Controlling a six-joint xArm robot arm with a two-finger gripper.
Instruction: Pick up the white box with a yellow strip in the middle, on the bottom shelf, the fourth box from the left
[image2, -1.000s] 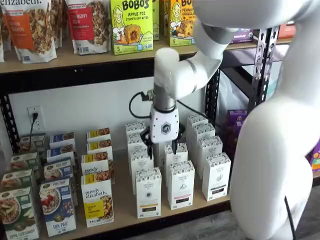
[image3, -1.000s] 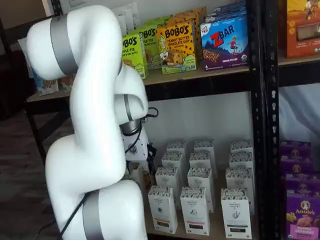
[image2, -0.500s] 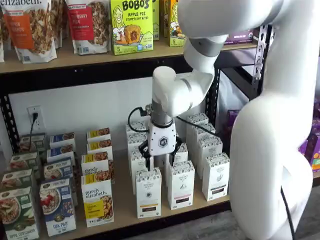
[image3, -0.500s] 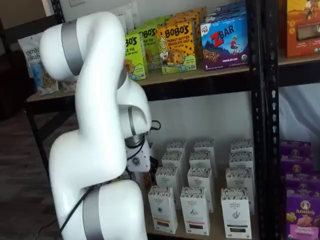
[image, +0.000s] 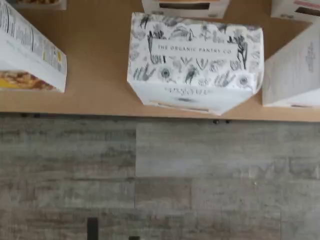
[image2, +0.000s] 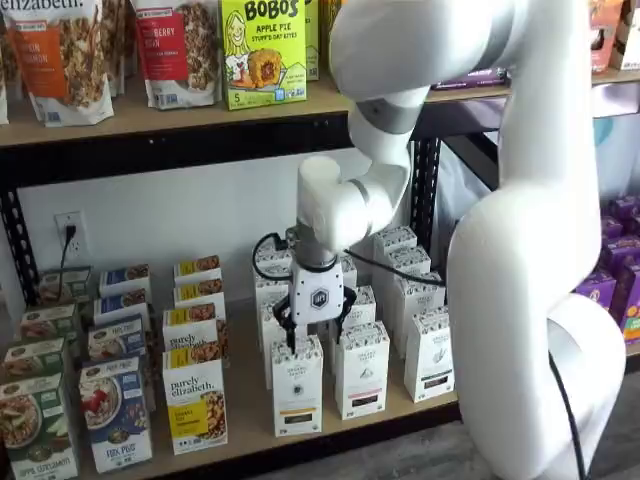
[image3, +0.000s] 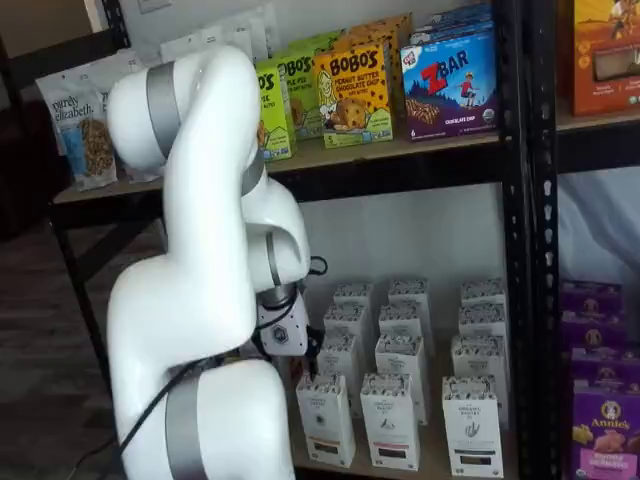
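The white box (image2: 297, 388) stands at the front of its column on the bottom shelf (image2: 243, 400), with a dull yellow strip low on its front. In the wrist view its dark speckled top (image: 195, 55) lies at the board's front edge (image: 95, 70). It also shows in a shelf view (image3: 325, 420). My gripper (image2: 312, 338) hangs straight down just above the box's top, its black fingers apart but not yet lined up on either side and not touching it. In a shelf view only its white body and dark fingers (image3: 300, 352) show beside the arm.
Like white cartons (image2: 362, 370) (image2: 432, 355) stand right of the box and others behind it. A "purely elizabeth" box (image2: 195, 405) stands to its left. The upper board holds Bobo's boxes (image2: 262, 50). My arm's bulk (image2: 540, 300) fills the right. Grey floor (image: 160, 175) lies below the shelf edge.
The gripper has moved mostly straight down, with only a small shift across, to just above the front white box. The arm's upper links have swung with it.
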